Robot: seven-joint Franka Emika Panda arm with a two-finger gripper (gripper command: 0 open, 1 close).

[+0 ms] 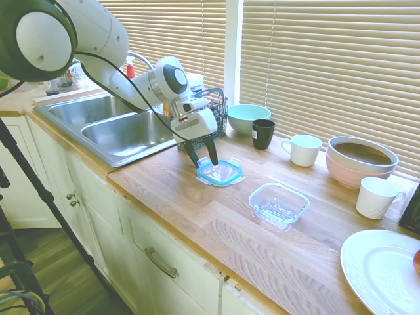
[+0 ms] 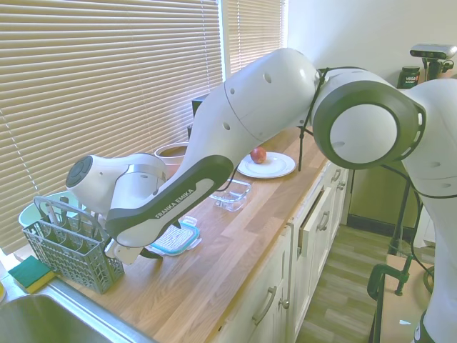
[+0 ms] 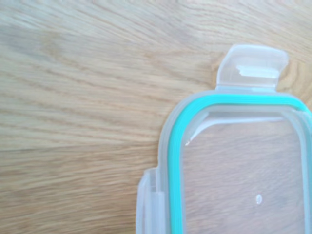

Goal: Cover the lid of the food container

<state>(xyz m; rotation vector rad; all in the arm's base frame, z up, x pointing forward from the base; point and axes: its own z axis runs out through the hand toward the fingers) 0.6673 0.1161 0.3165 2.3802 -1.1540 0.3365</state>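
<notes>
The lid, clear with a teal rim and small clip tabs, lies flat on the wooden counter close to the sink. It also shows as the lid and fills the lower right of the close wrist view as the lid. My gripper is open, its dark fingers spread and lowered at the lid's sink-side edge, holding nothing. The food container, a shallow clear glass dish, stands empty a hand's width away towards the plate, also seen as the food container.
Behind the gripper are a steel sink and a grey cutlery basket. Along the blinds stand a mint bowl, black cup, white mugs, and a pink bowl. A white plate carries an apple.
</notes>
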